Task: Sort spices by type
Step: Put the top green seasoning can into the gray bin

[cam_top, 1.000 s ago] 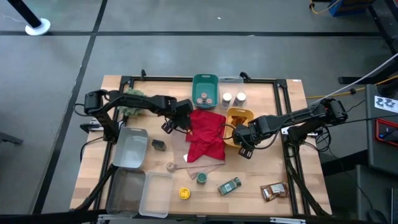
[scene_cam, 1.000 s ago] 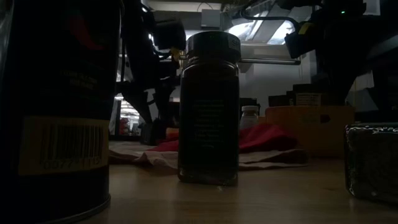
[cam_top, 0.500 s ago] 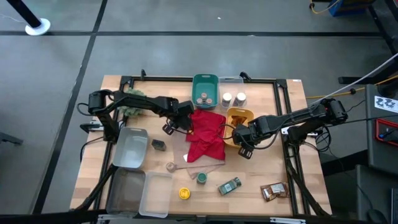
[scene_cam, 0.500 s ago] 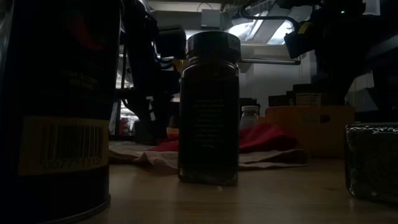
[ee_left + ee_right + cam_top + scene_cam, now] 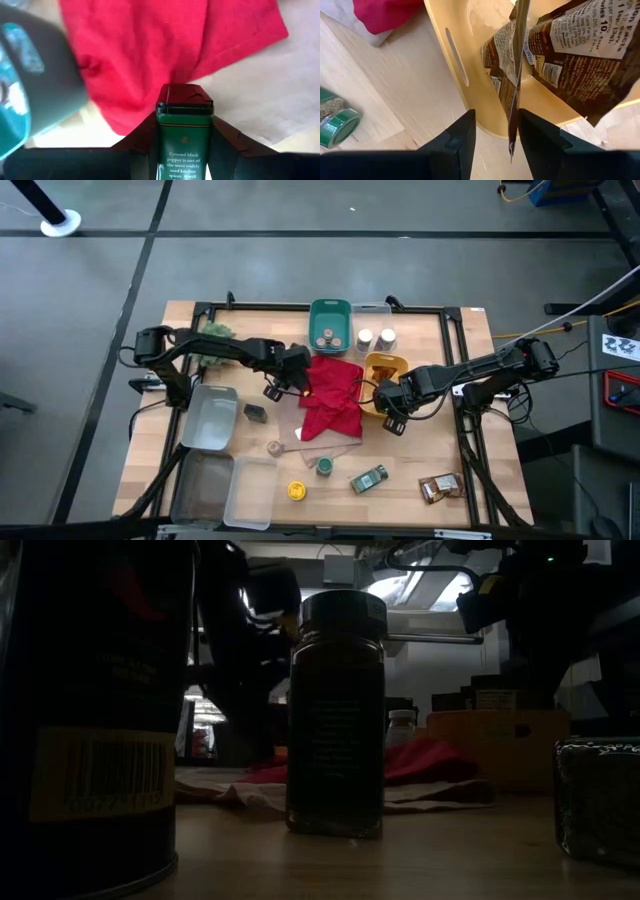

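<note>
The green pepper tin (image 5: 184, 135) is sitting between the left gripper's (image 5: 184, 150) two dark fingers, which are pinching its sides, just at the edge of the red cloth (image 5: 330, 395) near the middle of the surface (image 5: 440, 450). Its hinged lid end is pointing toward the cloth, and a teal bin (image 5: 330, 325) holding a few jars stands beyond the cloth's far edge.

The right gripper (image 5: 495, 137) is holding over the yellow bin (image 5: 383, 380) on the other side of the cloth, its fingers part open around the thin edge of a brown foil packet (image 5: 560, 55) that is standing in the bin.

Nearer the front edge, a yellow-lidded jar (image 5: 296, 491), a green-lidded jar (image 5: 324, 467), a jar lying on its side (image 5: 369, 478) and more packets (image 5: 440, 487) are waiting, with a dark grey tin (image 5: 255, 413) beside the clear trays (image 5: 205, 420).

The risks, as I judge them: the tin's smooth sides could slip through a narrow grip as it is being lifted, and a fold of cloth could be caught and dragged along. The packet, if held only by its edge, could swing and catch on the bin's rim.
</note>
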{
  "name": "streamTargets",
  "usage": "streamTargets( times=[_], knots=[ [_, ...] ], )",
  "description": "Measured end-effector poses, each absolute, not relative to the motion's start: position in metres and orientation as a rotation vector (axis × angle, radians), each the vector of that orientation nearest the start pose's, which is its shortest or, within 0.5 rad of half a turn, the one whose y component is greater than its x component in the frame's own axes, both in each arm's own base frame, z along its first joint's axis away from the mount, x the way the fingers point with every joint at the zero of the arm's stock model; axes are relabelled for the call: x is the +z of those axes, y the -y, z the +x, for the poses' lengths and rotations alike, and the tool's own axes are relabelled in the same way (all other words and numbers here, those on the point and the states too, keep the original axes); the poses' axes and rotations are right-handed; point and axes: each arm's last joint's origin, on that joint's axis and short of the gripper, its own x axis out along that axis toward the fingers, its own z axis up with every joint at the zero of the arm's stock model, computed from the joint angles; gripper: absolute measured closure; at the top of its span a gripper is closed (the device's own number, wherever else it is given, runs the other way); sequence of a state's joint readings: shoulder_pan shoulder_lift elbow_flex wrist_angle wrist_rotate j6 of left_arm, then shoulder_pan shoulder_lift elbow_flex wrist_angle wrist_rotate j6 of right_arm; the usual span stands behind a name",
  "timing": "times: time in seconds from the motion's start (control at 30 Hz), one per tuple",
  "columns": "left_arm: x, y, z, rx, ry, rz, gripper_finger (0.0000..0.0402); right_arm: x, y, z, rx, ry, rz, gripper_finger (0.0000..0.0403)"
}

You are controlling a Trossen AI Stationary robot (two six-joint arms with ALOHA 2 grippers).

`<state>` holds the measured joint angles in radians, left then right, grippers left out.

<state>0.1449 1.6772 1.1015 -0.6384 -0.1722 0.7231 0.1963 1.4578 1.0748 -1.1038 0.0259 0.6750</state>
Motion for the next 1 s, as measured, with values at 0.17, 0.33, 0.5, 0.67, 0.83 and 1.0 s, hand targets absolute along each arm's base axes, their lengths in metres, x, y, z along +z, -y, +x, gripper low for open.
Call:
streamTargets(
  times=[0.17, 0.33, 0.5, 0.67, 0.83, 1.0],
  knots=[
    [0.215, -0.041, 0.311, -0.041, -1.205, 0.56, 0.0298, 0.234, -0.048, 0.244, -0.361, -1.447, 0.382, 0.0258],
    [0.241, -0.029, 0.3, 0.121, -1.113, 0.451, 0.0297, 0.234, -0.048, 0.244, -0.361, -1.447, 0.382, 0.0258],
    [0.269, -0.016, 0.28, 0.282, -1.011, 0.231, 0.0294, 0.234, -0.047, 0.244, -0.366, -1.444, 0.376, 0.0258],
    [0.286, -0.002, 0.253, 0.383, -0.993, -0.012, 0.0293, 0.234, -0.047, 0.244, -0.366, -1.443, 0.374, 0.0258],
    [0.292, 0.015, 0.231, 0.422, -1.032, -0.13, 0.0292, 0.234, -0.047, 0.244, -0.362, -1.444, 0.369, 0.0258],
    [0.293, 0.03, 0.212, 0.443, -1.109, -0.168, 0.0291, 0.234, -0.047, 0.244, -0.353, -1.442, 0.36, 0.0258]
  ],
)
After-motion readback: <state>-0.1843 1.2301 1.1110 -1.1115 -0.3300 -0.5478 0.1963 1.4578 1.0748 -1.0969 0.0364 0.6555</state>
